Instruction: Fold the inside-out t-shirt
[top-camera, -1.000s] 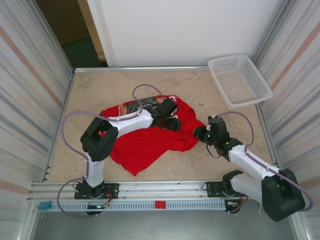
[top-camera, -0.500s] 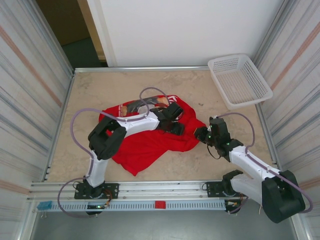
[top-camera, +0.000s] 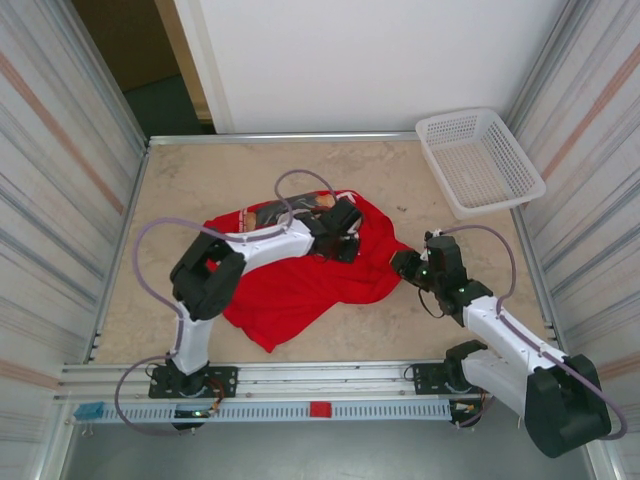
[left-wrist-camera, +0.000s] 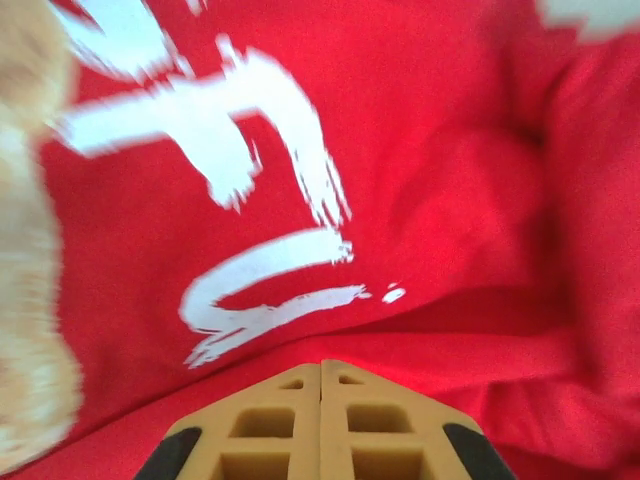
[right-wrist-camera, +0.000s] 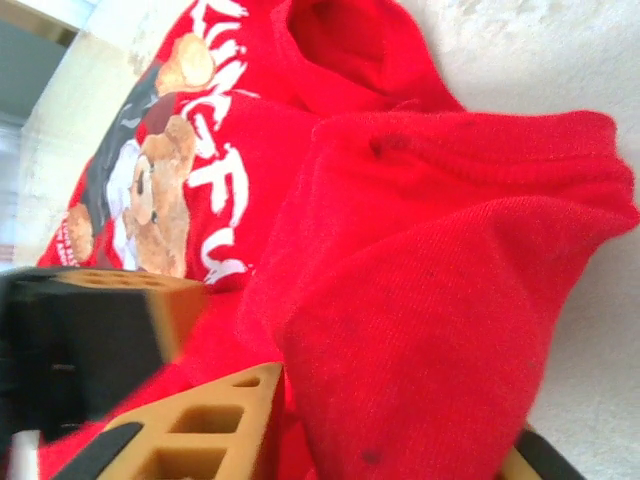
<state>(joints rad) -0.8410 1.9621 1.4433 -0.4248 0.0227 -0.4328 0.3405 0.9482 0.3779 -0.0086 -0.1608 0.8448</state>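
Both my tools are sitting on the inside-out t-shirt, left tool pressed together, perhaps missing cloth, right tool spread around a fold that may slip free.

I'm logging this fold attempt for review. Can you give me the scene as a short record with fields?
garment: red t-shirt, crumpled on the table, bear print facing up
left gripper: shut, down on the shirt by the white lettering
right gripper: open, a fold of the shirt's right edge between its fingers
basket: white, far right corner, apart from the shirt
fold: not yet done
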